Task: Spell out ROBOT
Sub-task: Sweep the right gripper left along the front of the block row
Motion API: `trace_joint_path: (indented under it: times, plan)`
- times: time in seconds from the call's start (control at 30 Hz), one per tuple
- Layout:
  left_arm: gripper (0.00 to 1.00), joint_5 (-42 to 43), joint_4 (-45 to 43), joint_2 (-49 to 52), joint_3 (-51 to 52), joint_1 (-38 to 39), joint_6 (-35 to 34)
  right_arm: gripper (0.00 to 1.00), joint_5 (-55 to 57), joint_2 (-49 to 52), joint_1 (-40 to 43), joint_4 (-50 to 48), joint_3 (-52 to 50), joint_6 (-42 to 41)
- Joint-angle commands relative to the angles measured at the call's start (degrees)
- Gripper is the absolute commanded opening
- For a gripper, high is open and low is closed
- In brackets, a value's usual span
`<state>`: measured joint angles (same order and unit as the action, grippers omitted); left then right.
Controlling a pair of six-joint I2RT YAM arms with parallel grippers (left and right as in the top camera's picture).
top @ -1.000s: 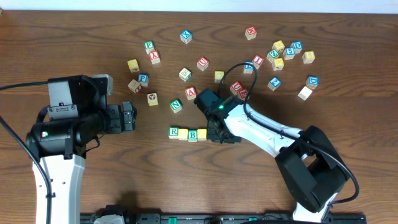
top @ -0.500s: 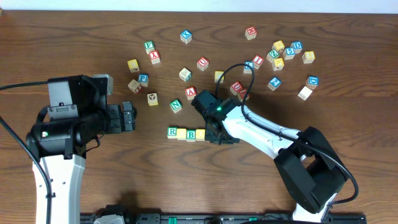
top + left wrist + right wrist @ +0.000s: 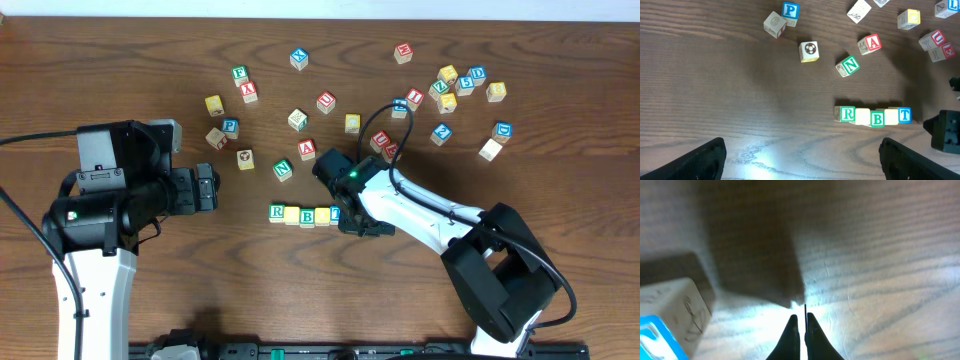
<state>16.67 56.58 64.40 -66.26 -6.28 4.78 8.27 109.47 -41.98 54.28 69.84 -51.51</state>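
Wood-grain table [image 3: 120, 60] carries everything here. Nearest the robot, the left gripper [image 3: 802, 147] hangs with its claw spread wide and nothing between the fingers, well left of the blocks. The right gripper [image 3: 801, 322] has its claw pressed together on nothing, its tips low over bare wood just beside the blue T [image 3: 904, 115].

A second ago that claw sat over the row's right end and hid the fifth cube. Now it has drawn back to the right and the T shows in full.

The row lies mid-table with its long axis running left to right and its letters upright toward the robot's side. It reads green R [image 3: 847, 114], a pale yellow cube [image 3: 862, 117], green B [image 3: 878, 119], a second pale yellow cube [image 3: 891, 116], then the T. Each cube touches its neighbour, and the B sits a shade nearer the robot. No letter can be made out on the pale tops. That makes five cubes in line: two green, two pale yellow, one blue.

Farther off, more than twenty loose cubes [image 3: 299, 58] lie scattered, among them a green N [image 3: 283, 170] and a red A [image 3: 307, 150].
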Motion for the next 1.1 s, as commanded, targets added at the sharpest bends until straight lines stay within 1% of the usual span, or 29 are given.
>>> trace_joint_path:
  times: [0.0,0.2,0.47,0.7,1.07]
  plan:
    - [0.96,0.85,0.11,-0.09,-0.72,-0.24,0.76,0.01,-2.91,-0.28,-1.09,1.73,-0.22,-0.09]
    - [0.96,0.85,0.11,-0.07,-0.72,-0.24,0.76,0.01,-5.95,-0.31,-3.17,3.39,-0.22,-0.09]
    - [0.96,0.85,0.11,-0.07,-0.72,-0.24,0.76,0.01,-10.43,-0.31,-7.89,2.21,-0.2,-0.15]
    - [0.96,0.85,0.11,-0.07,-0.72,-0.24,0.76,0.01,-10.91,-0.31,-11.08,-1.46,-0.2,-0.37]
    - [0.96,0.85,0.11,-0.07,-0.72,-0.24,0.76,0.01,-15.67,-0.31,-11.28,-7.74,-0.2,1.05]
